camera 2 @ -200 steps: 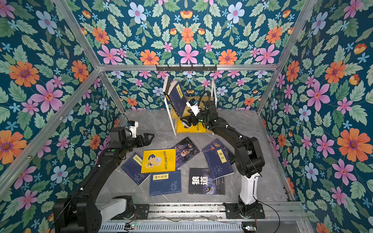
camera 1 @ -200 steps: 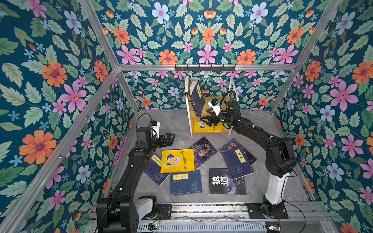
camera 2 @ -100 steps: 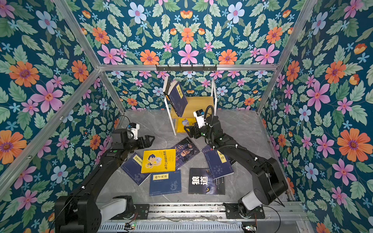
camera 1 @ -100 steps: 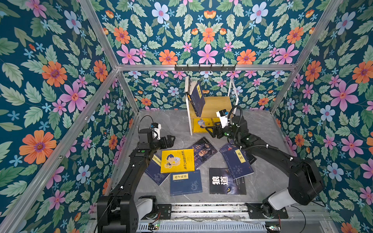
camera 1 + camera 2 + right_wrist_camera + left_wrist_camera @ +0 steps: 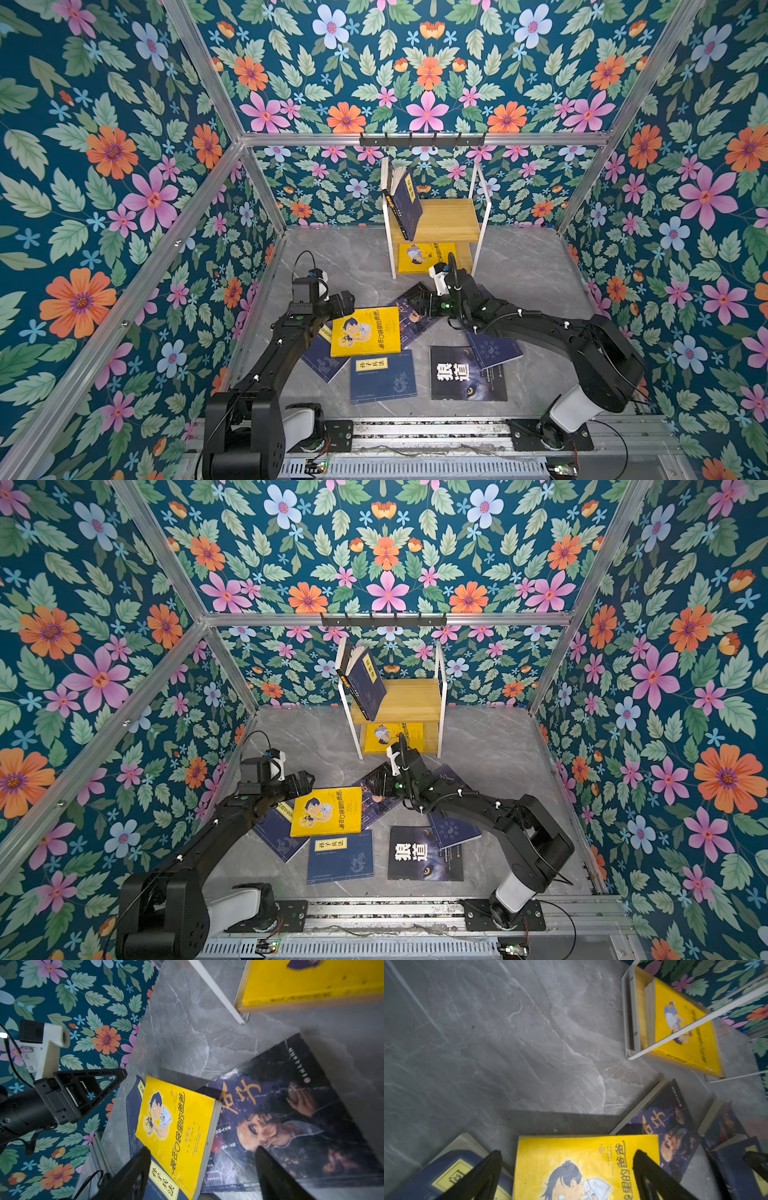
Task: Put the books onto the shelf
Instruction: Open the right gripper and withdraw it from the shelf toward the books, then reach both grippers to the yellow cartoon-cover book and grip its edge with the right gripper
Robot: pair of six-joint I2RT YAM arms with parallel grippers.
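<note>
The shelf [image 5: 446,218] stands at the back. On its top board a leaning navy book [image 5: 407,203] rests against the shelf's side bar, with a black-spined book [image 5: 388,203] tucked behind it. They are thin, so I think they lean there because nothing else props them up. On the shelf's bottom board a flat yellow book [image 5: 426,255] lies on its back, so it cannot tip.

The other books lie flat on the worktop [image 5: 357,257] in front of the shelf, and some overlap. The cartoon-boy book [image 5: 365,332] covers part of a half-hidden navy book [image 5: 324,357] and the edge of the portrait book [image 5: 415,328]. It probably has to come off first.

The right gripper [image 5: 415,301] hangs low over the portrait book, just in front of the shelf's legs. Its jaws are apart and hold nothing. It looks ready to pinch a book's edge. The left gripper [image 5: 345,301] is spread wide and empty too, at the cartoon-boy book's edge nearest the shelf. It may be there to help.

Now the count:
- **Shelf:** one, with two boards.
- **Grippers:** two.
- **Books on the shelf:** three that I can see; more may hide behind.
- **Books in front of the shelf:** seven. They are the cartoon-boy book, the portrait book, the half-hidden navy book, a labelled navy book [image 5: 382,374], a wolf-eye book [image 5: 465,374], an arm-covered navy book [image 5: 494,349] and a second dark book [image 5: 721,1124].
</note>
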